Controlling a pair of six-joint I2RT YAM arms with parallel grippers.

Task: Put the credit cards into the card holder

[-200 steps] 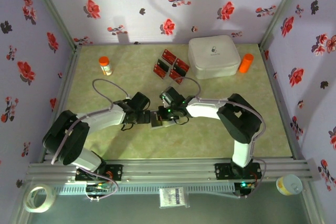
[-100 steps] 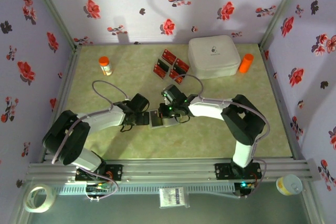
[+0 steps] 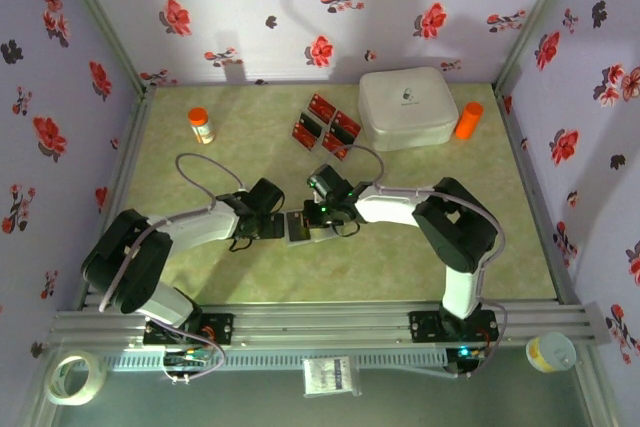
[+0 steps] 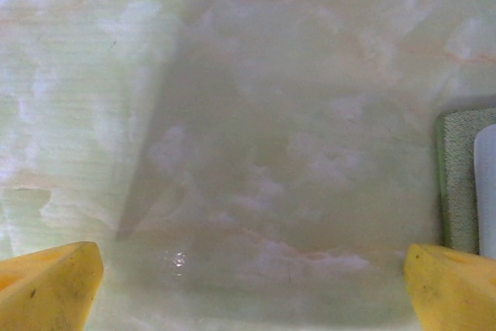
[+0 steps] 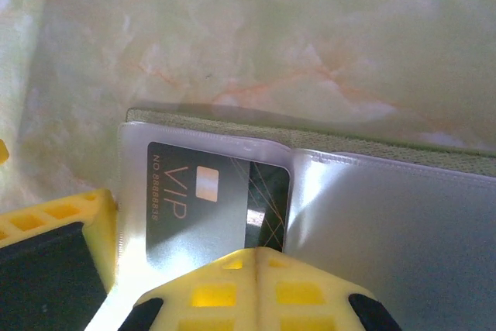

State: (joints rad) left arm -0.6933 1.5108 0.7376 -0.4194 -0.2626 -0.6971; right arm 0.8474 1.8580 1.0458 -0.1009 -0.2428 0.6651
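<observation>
Holder (image 3: 303,228) lies open mid-table between the arms; right gripper (image 5: 258,257) pinches its clear sleeve beside a dark card (image 5: 209,199), likely pinning it flat; left gripper (image 4: 248,284) gapes empty just left, probably ready to brace; red cards (image 3: 325,125) lie far, beside the box (image 3: 408,107).

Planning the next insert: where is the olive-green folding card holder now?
The card holder lies open mid-table in the top view, between the left gripper and right gripper, red credit cards behind it.
</observation>
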